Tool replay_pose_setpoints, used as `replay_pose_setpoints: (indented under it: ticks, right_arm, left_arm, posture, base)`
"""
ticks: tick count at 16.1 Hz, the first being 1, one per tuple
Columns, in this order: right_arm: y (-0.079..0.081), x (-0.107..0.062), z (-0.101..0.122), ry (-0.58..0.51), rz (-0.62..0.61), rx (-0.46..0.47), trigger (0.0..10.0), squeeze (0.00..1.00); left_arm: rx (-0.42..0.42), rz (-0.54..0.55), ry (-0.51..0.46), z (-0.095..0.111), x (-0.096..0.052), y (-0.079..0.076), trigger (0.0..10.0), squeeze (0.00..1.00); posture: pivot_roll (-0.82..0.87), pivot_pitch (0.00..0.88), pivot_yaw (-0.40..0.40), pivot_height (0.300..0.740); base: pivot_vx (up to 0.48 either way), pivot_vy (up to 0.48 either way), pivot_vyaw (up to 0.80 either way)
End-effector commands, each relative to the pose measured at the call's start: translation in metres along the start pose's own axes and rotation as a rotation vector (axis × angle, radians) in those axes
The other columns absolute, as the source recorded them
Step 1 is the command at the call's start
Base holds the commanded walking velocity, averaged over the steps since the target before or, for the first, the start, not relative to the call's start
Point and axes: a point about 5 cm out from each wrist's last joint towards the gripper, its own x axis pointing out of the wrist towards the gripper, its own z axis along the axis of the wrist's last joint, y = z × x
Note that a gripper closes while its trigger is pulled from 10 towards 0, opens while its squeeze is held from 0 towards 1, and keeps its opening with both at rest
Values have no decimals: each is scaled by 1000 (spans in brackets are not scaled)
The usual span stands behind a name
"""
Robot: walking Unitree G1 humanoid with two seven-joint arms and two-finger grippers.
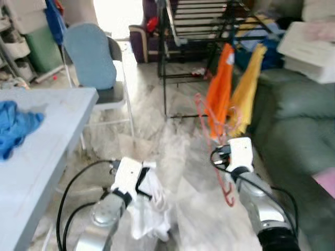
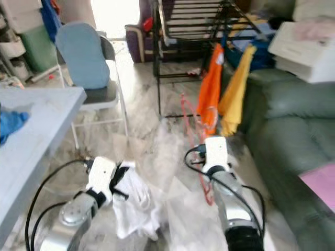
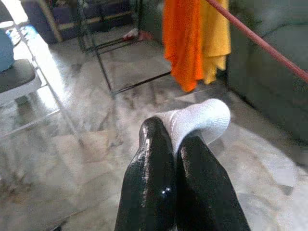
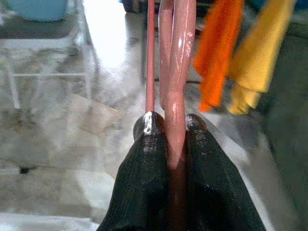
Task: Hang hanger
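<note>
Landmark: black drying rack, at the back of the room beyond the marble floor.

- Green sofa runs along the rack's right side; grey counter sits well to the rack's left, blue cloth on it. Blue-backed folding chair stands between counter and rack.
- Orange cloth and yellow cloth hang off the rack's near right corner, side by side, so that end is taken; the bars further along look free.
- Right gripper is out in front of the rack, short of the orange cloth. Fingers clamped tight on the red hanger, no gap apart from the plastic bar pinched between them. The grip looks to be on a side limb: the hanger's frame rises above the gripper toward the rack, and a hooked end dangles below. My read: it's carried upright to present it to a bar, but I can't tell which end is the hanging hook.
- Hanger look: thin glossy pink-red plastic, paired bars running close together, slightly blurred in the head views.
- Left gripper is low, nearer the counter than the rack. Fingers pressed together on a white cloth, a folded edge poking out past the tips, the rest of the white fabric drooping under the wrist. It's moving, with the cloth in its grip.

Judgement: hanger not on the rack yet.
</note>
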Motion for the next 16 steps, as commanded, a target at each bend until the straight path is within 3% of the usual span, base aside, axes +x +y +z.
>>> replay_pose_setpoints:
  ticks: [1, 8, 12, 14, 16]
  right_arm:
    - [2, 2, 3, -10, 3, -2, 10000, 0]
    - [1, 4, 4, -17, -8, -11, 10000, 0]
    - [-3, 5, 4, -8, -1, -30, 10000, 0]
    - [-5, 6, 7, -15, 2, -30, 10000, 0]
    - [-4, 7, 9, -17, 5, -16, 10000, 0]
  left_arm:
    - [15, 7, -39, 7, -1, 4, 10000, 0]
    - [72, -80, -123, 26, 3, 2, 10000, 0]
    - [227, -138, -152, 37, 9, 14, 10000, 0]
    - [249, -126, -161, 42, 13, 24, 10000, 0]
    - [248, -134, -173, 46, 15, 24, 10000, 0]
  posture:
    - [-40, 0, -11, 740]
    - [-43, 0, 1, 740]
    - [-47, 0, 8, 740]
    - [-51, 0, 13, 740]
    - [-55, 0, 13, 740]
  base:
    - [0, 0, 0]
    - [0, 0, 0]
    - [0, 0, 0]
    - [0, 0, 0]
    - [0, 0, 0]
